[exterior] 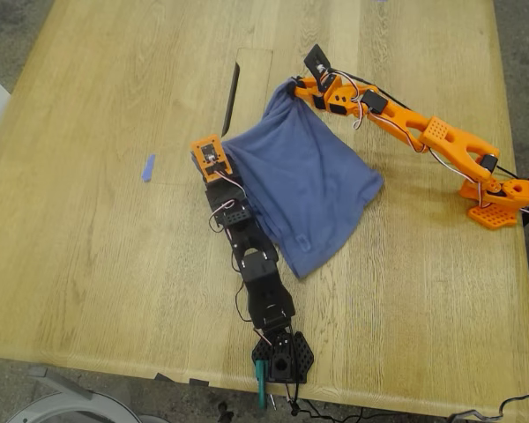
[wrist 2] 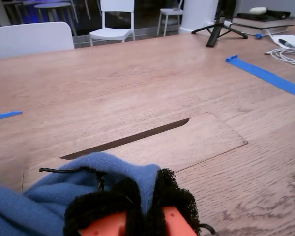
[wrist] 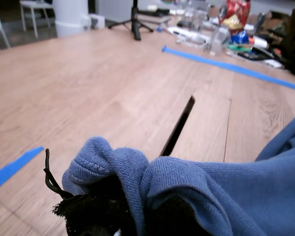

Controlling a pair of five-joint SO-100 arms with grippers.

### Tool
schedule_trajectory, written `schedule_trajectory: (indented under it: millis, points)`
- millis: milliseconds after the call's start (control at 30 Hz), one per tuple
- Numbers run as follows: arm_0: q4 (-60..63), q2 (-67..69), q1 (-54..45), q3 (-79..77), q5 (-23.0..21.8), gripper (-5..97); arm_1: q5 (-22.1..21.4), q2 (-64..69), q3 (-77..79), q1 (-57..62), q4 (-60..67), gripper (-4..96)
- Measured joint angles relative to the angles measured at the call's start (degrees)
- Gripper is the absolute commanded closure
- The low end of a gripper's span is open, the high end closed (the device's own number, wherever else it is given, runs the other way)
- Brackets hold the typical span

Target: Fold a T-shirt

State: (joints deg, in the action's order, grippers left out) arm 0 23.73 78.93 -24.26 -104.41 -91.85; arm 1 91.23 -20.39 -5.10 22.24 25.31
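The blue T-shirt (exterior: 304, 189) lies bunched in the middle of the table, stretched between both arms, with no print showing. My first gripper (exterior: 219, 152), on the black arm, is shut on one bunched edge of the T-shirt (wrist: 226, 191). That cloth folds over its black padded jaws (wrist: 132, 209). On the orange arm, my second gripper (exterior: 296, 88) is shut on another edge farther back. There the T-shirt (wrist 2: 64, 187) is pinched between its black pads (wrist 2: 147, 206). The rest of the shirt trails toward the table's front edge in the exterior view.
A dark slot (exterior: 232, 97) beside an inset wooden panel (exterior: 251, 84) lies just past both grippers. A short strip of blue tape (exterior: 148, 167) is stuck to the table at the exterior view's left. The black arm's base (exterior: 282, 357) stands at the front edge, the orange base (exterior: 498, 203) at the exterior view's right.
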Motion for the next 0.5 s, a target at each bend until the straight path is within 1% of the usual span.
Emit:
schedule_trajectory:
  millis: [133, 233, 500]
  points:
    - [4.0, -0.5, -0.6, 0.2, 0.0, 92, 0.0, 1.3, 0.0, 0.0, -4.2, 91.6]
    - [4.8, -0.5, -0.8, 0.2, 0.0, 92, 0.4, 1.3, 0.0, 0.0, -6.2, 91.6]
    - [1.5, -0.5, -0.8, 0.2, -0.1, 92, 0.6, 1.3, 0.0, 0.0, -6.3, 91.6]
